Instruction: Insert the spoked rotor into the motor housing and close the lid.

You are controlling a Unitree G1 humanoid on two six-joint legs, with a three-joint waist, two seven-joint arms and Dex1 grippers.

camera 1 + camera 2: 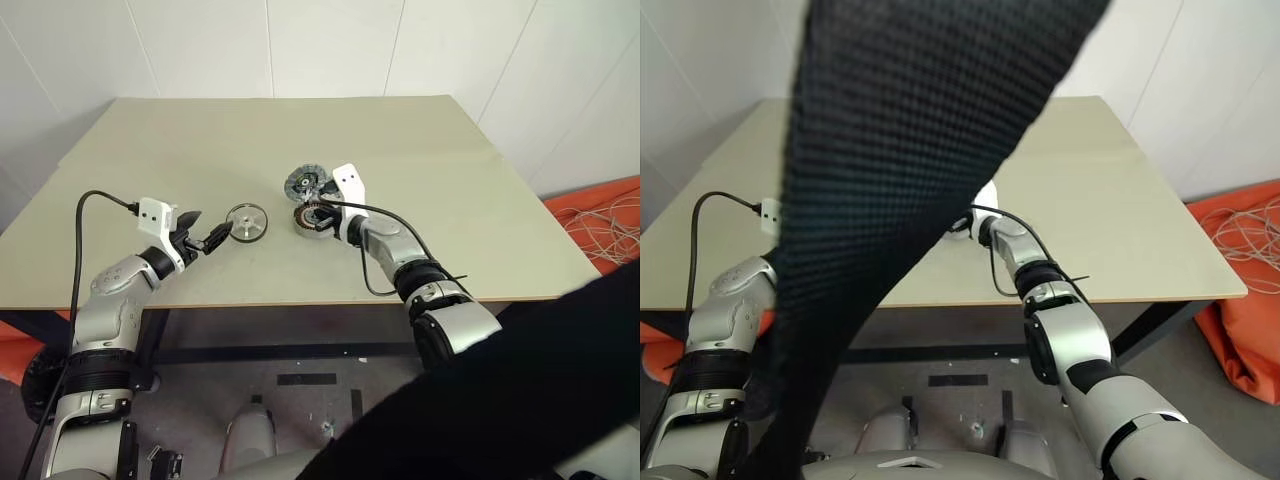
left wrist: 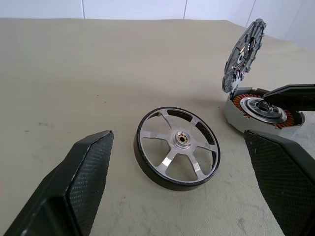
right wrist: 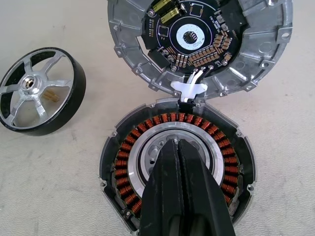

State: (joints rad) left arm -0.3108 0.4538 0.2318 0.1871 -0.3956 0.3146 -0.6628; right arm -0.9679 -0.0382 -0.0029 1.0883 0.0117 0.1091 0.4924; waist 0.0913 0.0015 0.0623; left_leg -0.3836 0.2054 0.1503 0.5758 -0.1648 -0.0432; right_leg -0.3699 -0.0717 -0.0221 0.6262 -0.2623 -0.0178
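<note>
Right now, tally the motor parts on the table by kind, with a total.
Spoked rotor: 1
Motor housing: 1
Lid, open and standing up behind the housing: 1
Total: 3

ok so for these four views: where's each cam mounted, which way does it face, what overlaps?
Left eye view: head camera, looking forward and down over the table; both arms, open left gripper beside the spoked rotor.
Right eye view: same head camera; a dark mesh blocks much of it, right arm visible.
Left wrist view: along the open left gripper at the spoked rotor, lying flat.
Right wrist view: along the shut right gripper, tips on the motor housing hub; the lid stands open.
Shared: both wrist views show rotor, housing, lid.
</note>
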